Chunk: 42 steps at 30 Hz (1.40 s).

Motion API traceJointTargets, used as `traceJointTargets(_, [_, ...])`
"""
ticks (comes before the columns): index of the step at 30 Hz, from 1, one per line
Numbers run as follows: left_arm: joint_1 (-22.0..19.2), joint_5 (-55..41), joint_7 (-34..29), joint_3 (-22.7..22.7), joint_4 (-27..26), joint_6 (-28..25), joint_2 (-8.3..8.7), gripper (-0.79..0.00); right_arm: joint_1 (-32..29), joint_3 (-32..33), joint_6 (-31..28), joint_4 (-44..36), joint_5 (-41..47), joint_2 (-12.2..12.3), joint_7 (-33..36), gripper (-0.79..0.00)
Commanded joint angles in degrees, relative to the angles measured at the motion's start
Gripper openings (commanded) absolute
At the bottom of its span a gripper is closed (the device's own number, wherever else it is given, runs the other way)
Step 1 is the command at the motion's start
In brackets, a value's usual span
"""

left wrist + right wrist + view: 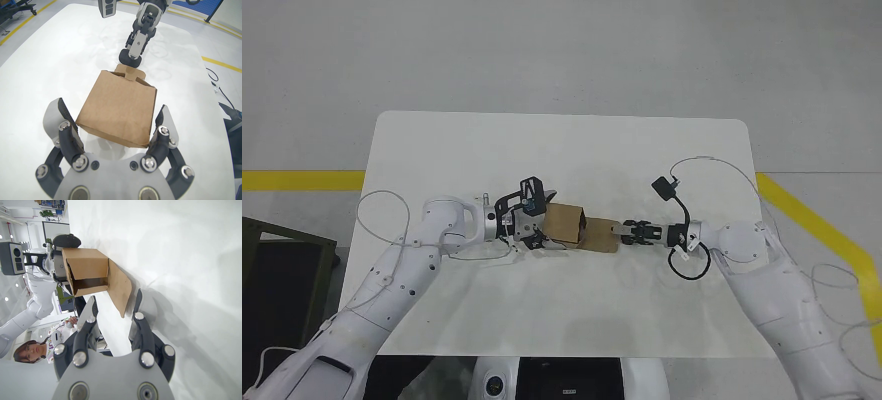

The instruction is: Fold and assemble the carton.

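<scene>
A brown carton [565, 224] is held on its side over the middle of the white table [562, 150]. My left gripper [535, 225] holds its closed end, one finger [65, 115] on each side wall of the carton [121, 108]. The open mouth of the carton [88, 266] faces my right gripper [116, 294]. A long flap [119, 289] sticks out from that mouth, above the table. My right gripper [623, 232] stands open at the flap's tip, the flap's end between its fingers. In the left wrist view the right gripper [132, 58] sits just past the flap [130, 71].
A thin cable [712, 165] loops over the table behind the right arm. The table's front edge [562, 352] lies close to both arms. There is bare table surface behind the carton and on both sides.
</scene>
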Motion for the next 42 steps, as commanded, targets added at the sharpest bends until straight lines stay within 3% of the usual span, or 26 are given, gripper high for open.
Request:
traceJointTargets(1, [0.01, 0.01, -0.04, -0.05, 0.01, -0.04, -0.04, 0.000, 0.72, -1.07, 0.03, 0.50, 0.31, -0.27, 0.21, -0.413])
traceJointTargets(19, [0.30, 1.05, -0.17, -0.50, -0.28, -0.05, -0.28, 0.000, 5.28, -6.87, -2.96, 2.10, 7.27, -2.34, 2.68, -0.419])
traceJointTargets(32, [0.43, 1.72, -0.12, -0.72, -0.33, -0.20, -0.46, 0.000, 8.81, -10.32, -3.46, 3.24, 7.31, -3.58, 3.20, -0.397])
traceJointTargets(35, [0.45, 1.73, -0.21, -0.73, -0.25, -0.35, -0.50, 0.000, 9.35, -10.75, -4.00, 3.73, 7.79, -3.80, 3.33, -0.191])
traceJointTargets(39, [0.47, 1.82, -0.22, -0.76, -0.20, -0.53, -0.56, 0.000, 9.72, -10.90, -4.64, 4.20, 8.37, -3.97, 3.35, -0.126])
traceJointTargets(42, [0.48, 1.84, -0.27, -0.77, -0.08, -0.72, -0.60, 0.000, 9.62, -10.76, -5.80, 4.34, 9.90, -4.09, 3.27, -0.135])
